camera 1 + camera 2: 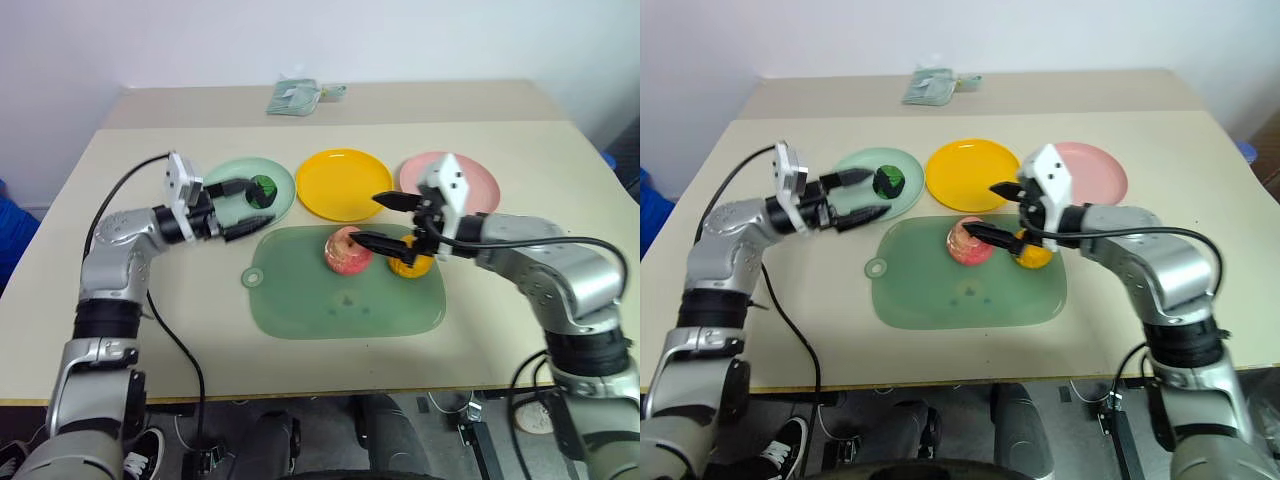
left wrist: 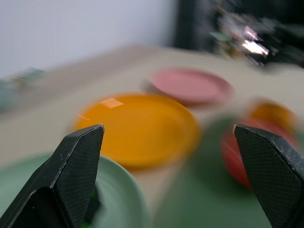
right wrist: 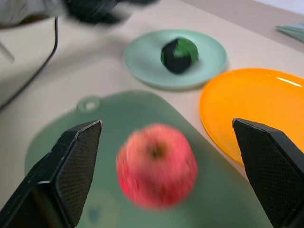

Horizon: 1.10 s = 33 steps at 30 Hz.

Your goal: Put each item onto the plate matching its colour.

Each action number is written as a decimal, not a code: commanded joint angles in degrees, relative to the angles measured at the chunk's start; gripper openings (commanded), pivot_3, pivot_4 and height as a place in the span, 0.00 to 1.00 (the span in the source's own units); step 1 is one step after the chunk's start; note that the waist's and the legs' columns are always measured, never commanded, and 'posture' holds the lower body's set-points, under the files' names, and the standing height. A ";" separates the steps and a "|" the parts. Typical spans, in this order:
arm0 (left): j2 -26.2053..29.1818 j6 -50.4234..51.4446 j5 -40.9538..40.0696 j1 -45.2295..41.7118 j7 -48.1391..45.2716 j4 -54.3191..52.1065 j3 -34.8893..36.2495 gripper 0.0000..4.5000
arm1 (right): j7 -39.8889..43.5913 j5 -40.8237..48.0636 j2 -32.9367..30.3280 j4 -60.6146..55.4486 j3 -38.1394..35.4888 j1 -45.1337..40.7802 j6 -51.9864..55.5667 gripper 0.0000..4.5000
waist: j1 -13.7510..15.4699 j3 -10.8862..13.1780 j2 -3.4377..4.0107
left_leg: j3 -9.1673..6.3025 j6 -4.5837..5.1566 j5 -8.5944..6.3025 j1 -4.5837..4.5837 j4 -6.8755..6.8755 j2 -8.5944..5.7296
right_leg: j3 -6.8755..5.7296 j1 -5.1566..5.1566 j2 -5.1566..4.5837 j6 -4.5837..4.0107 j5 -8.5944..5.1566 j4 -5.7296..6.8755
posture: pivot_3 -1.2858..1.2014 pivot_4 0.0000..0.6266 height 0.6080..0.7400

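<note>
Green ball (image 1: 263, 188) sits on the mint plate (image 1: 232, 176), left of centre in the head view; that pairing is complete. Left gripper (image 1: 243, 208) hangs level just beside the plate, fingers (image 2: 78, 161) released and holding nothing, ball lying just beyond the tips.

Apple (image 3: 156, 164) rests on the green mat (image 1: 330, 300), centre of frame, not on any plate. Right gripper (image 1: 375, 220) is over the mat with fingers (image 3: 71, 161) spread wide, empty, the apple lined up between them in the wrist view. Judged: it is placed to take the apple next.

Orange lump (image 1: 410, 264) lies on the mat just right of the apple, partly hidden under the right gripper.

Yellow plate (image 1: 345, 184) and pink plate (image 1: 480, 180) stand in a row with the mint plate along the far edge of the mat, both bare. The pink plate is right of centre, beyond the right gripper; the apple belongs there. Two of three items outstanding.

Tabletop (image 1: 157, 336) carries everything.
</note>
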 commanded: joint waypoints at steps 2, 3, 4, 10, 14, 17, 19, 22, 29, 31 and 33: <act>2.37 1.14 -3.96 1.98 -3.71 -6.61 2.08 0.99 | -2.01 -3.43 1.22 2.39 2.81 -2.26 0.48 1.00 | 0.99 0.00 0.00 | -0.10 -0.01 0.01 -0.08 0.04 -0.06 | -0.10 0.02 -0.07 -0.01 -0.01 -0.01 | 0.52 0.24 1.00; 2.88 1.13 -4.12 2.88 -4.02 -7.56 2.33 0.99 | -2.34 -3.50 1.55 3.47 2.46 -2.95 0.71 1.00 | 1.18 0.00 0.00 | -0.09 0.02 -0.01 -0.09 0.08 -0.09 | -0.09 0.04 -0.10 -0.01 0.00 -0.03 | 0.52 0.24 1.00; 3.86 1.86 -4.09 3.91 -4.44 -8.62 2.18 0.99 | -2.34 -3.53 1.61 4.18 2.51 -3.39 1.22 1.00 | 1.21 0.00 0.00 | -0.05 0.08 -0.04 -0.09 0.16 -0.13 | -0.07 0.08 -0.13 -0.01 0.00 -0.04 | 0.52 0.24 1.00; 5.95 0.69 -2.80 7.44 -4.90 -11.98 1.27 0.99 | -0.80 -4.89 1.01 5.83 4.42 -3.48 1.58 1.00 | 0.32 0.00 0.00 | 0.00 0.16 -0.09 -0.06 0.05 -0.10 | -0.04 0.05 -0.08 -0.03 0.00 -0.10 | 0.52 0.24 1.00; 5.83 0.25 -2.80 8.27 -4.67 -12.45 1.18 0.99 | 0.73 -5.09 0.23 5.77 4.73 -2.86 2.31 1.00 | 0.19 0.00 0.00 | 0.02 0.13 -0.07 -0.04 0.06 -0.10 | -0.04 0.06 -0.08 -0.03 0.01 -0.08 | 0.52 0.24 1.00; 5.67 -0.09 -2.69 8.59 -4.54 -12.31 1.12 0.99 | 1.58 -5.58 -0.70 5.84 4.88 -2.06 2.88 1.00 | 0.19 0.00 0.00 | 0.02 0.13 -0.07 -0.02 0.06 -0.07 | -0.04 0.06 -0.04 -0.03 0.01 -0.07 | 0.52 0.24 1.00; 5.55 -0.33 -2.66 8.65 -4.43 -12.18 1.01 0.99 | 2.14 -5.76 -1.41 5.73 5.08 -1.41 3.26 1.00 | 0.20 0.00 0.00 | 0.02 0.13 -0.07 -0.03 0.06 -0.07 | -0.04 0.06 -0.04 -0.03 0.01 -0.07 | 0.52 0.24 1.00; 5.23 -1.17 -2.35 8.49 -4.32 -11.70 0.66 0.99 | 2.57 -5.36 -1.67 5.40 4.78 -0.62 3.83 1.00 | 0.25 0.00 0.00 | 0.02 0.14 -0.07 -0.03 0.06 -0.07 | -0.03 0.06 -0.05 -0.03 0.01 -0.08 | 0.52 0.24 1.00; 4.39 -3.23 -1.26 7.10 -4.08 -9.38 0.16 1.00 | 2.15 -4.67 0.04 6.14 3.17 -0.52 3.48 0.88 | 0.24 0.00 0.00 | 0.02 0.14 -0.07 -0.02 0.06 -0.07 | -0.04 0.06 -0.04 -0.03 0.01 -0.08 | 0.52 0.24 1.00; 4.34 -3.54 -1.18 6.96 -4.14 -9.04 0.11 1.00 | 2.14 -3.85 0.87 5.87 2.61 -0.63 3.94 0.72 | 0.21 0.00 0.00 | 0.02 0.13 -0.07 -0.02 0.05 -0.07 | -0.03 0.06 -0.04 -0.03 0.01 -0.08 | 0.52 0.24 1.00; 4.32 -3.61 -1.18 6.98 -4.21 -8.99 0.07 1.00 | 2.01 -4.16 0.98 5.61 2.56 -0.61 3.92 0.56 | 0.21 0.00 0.00 | 0.02 0.13 -0.07 -0.03 0.05 -0.07 | -0.03 0.05 -0.04 -0.03 0.01 -0.08 | 0.52 0.24 1.00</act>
